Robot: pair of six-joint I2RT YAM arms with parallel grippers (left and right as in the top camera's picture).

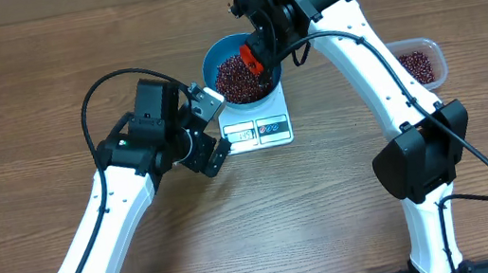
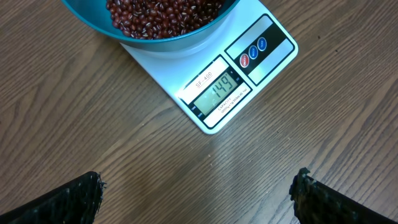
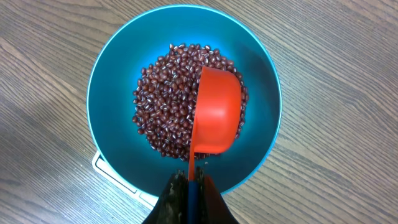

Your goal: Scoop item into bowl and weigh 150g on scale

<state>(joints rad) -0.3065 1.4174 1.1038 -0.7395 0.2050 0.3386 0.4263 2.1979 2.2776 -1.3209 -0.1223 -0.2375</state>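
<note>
Above the beans (image 3: pixel 161 118), right fingers (image 3: pixel 177 200) clenched on scoop (image 3: pixel 217 112); left fingers (image 2: pixel 68 200) released.

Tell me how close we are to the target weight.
Done: beans lie in the blue bowl on the scale, whose display reads 149. In hand: right hand holds the orange scoop tipped over the bowl. Remaining: a few more beans to reach 150.

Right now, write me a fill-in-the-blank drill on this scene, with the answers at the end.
The blue bowl of beans stands on the white ___.
The right gripper is shut on an orange ___.
The left gripper hovers with its jaws ___.
The display reads ___.
Missing words: scale; scoop; open; 149.
</note>
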